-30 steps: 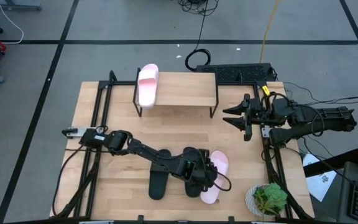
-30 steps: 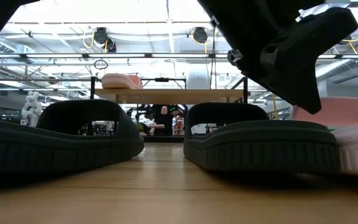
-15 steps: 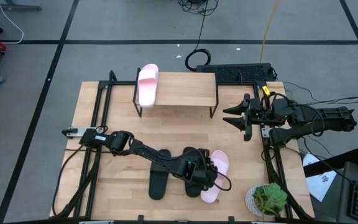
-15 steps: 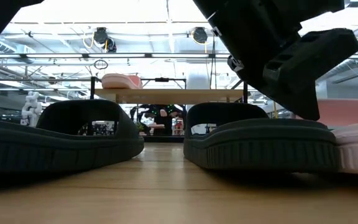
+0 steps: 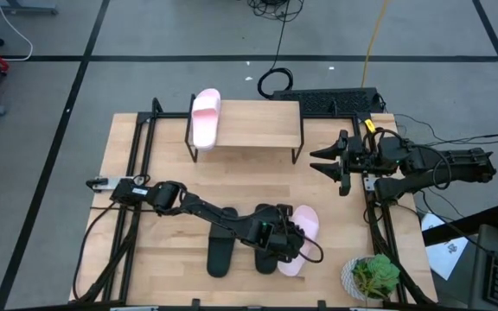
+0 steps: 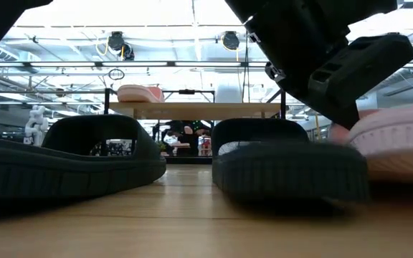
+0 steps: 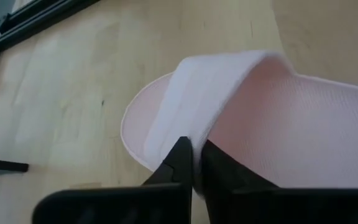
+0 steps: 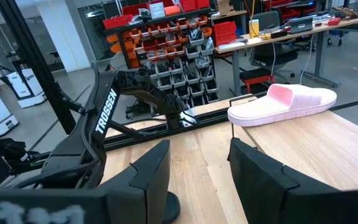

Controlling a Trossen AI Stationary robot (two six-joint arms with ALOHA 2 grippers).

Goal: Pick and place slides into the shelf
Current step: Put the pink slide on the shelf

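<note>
A light pink slide (image 5: 301,235) lies at the near right of the table, beside two black slides (image 5: 221,256) (image 5: 269,235). My left gripper (image 7: 194,160) reaches to it from the left and is shut on its strap. In the low view this pink slide (image 6: 396,143) has its near end raised off the table, behind the right black slide (image 6: 292,165). A second pink slide (image 5: 204,117) rests sole down on the left end of the shelf (image 5: 262,125). My right gripper (image 5: 320,161) hovers open to the right of the shelf. My left gripper pinches the pink slide's wide strap at its edge (image 7: 180,127) between its two fingers, which come slanting down from the table's left. The slide is tipped, its near end off the table. The gripper's body hides the spot in the high view.
A potted green plant (image 5: 372,276) stands at the near right corner. Black frame rails (image 5: 137,155) run along the table's left side. A black keyboard (image 5: 327,99) lies behind the shelf. Bare wood lies between the shelf and the slides.
My left gripper has shut on the pink slide's strap. The slide has tipped: its near end has risen off the table and it has shifted a little toward the black slide next to it. My right arm has kept still.
</note>
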